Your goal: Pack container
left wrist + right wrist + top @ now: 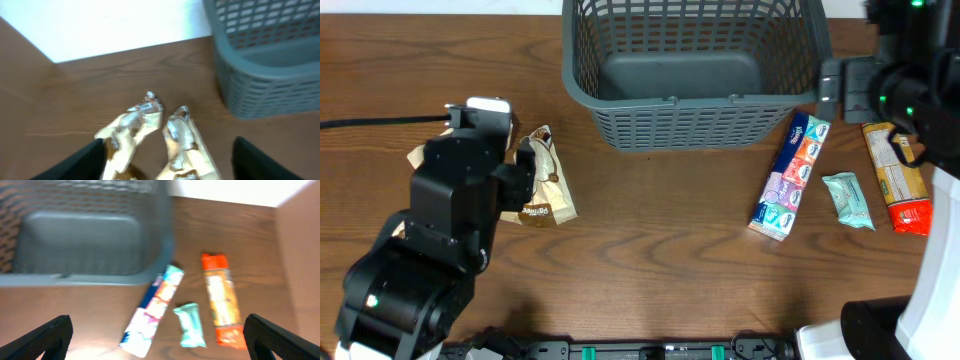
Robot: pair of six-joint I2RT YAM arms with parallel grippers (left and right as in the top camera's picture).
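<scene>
The container (690,60), a dark grey slotted basket, stands at the table's far middle with its visible floor bare. My left gripper (167,165) is open, its dark fingers (80,162) spread either side of two cream-and-brown snack packets (132,130) (185,145) lying on the wood, left of the basket (270,65). My right gripper (160,345) is open wide, above a colourful long pack (155,310), a teal packet (191,325) and an orange bar (221,297), holding nothing. The basket (85,240) lies just beyond them.
In the overhead view the colourful pack (790,178), teal packet (847,200) and orange bar (900,180) lie right of the basket. The cream packets (545,185) lie at the left, partly under my left arm. A black cable (370,123) runs off the left edge.
</scene>
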